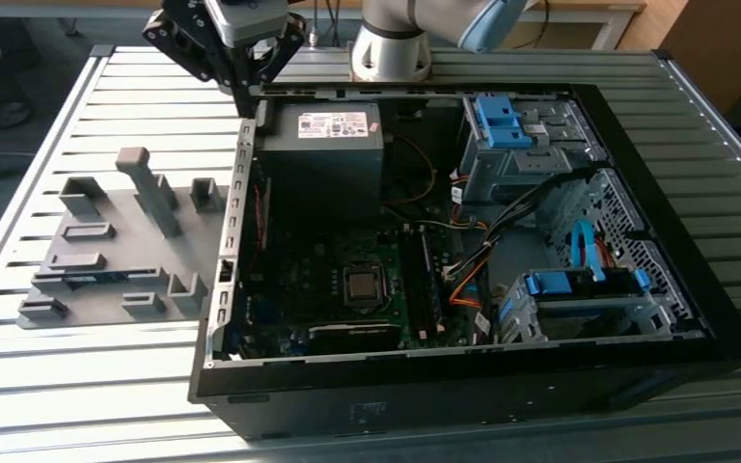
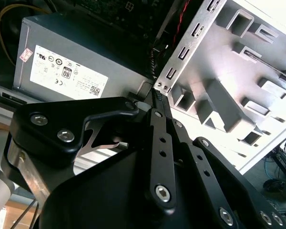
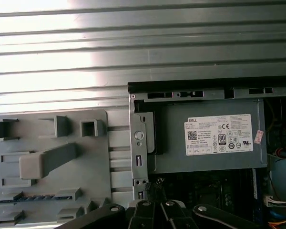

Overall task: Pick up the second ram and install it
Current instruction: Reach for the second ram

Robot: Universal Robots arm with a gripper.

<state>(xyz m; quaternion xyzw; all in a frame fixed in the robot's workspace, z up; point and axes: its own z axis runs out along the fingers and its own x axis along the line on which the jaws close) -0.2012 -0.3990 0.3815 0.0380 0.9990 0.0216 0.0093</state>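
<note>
The second ram [image 3: 35,197] is a thin blue-green strip lying in a slot of the grey fixture plate [image 1: 113,246]. In the exterior view the ram [image 1: 88,280] sits near the plate's front left. My gripper [image 1: 244,95] hangs above the rear left corner of the open computer case [image 1: 474,386], over the wall between fixture and power supply. It is well apart from the ram. In both wrist views the fingers meet at a point, so the gripper [image 2: 157,95] [image 3: 157,191] is shut with nothing in it.
Inside the case are a grey power supply [image 1: 325,130], the motherboard [image 1: 364,285] with its memory slots [image 1: 425,285], loose cables and blue drive cages [image 1: 577,289]. A tall grey post [image 1: 151,193] rises from the fixture. The arm's base [image 1: 390,48] stands behind the case on the slatted table [image 1: 88,386].
</note>
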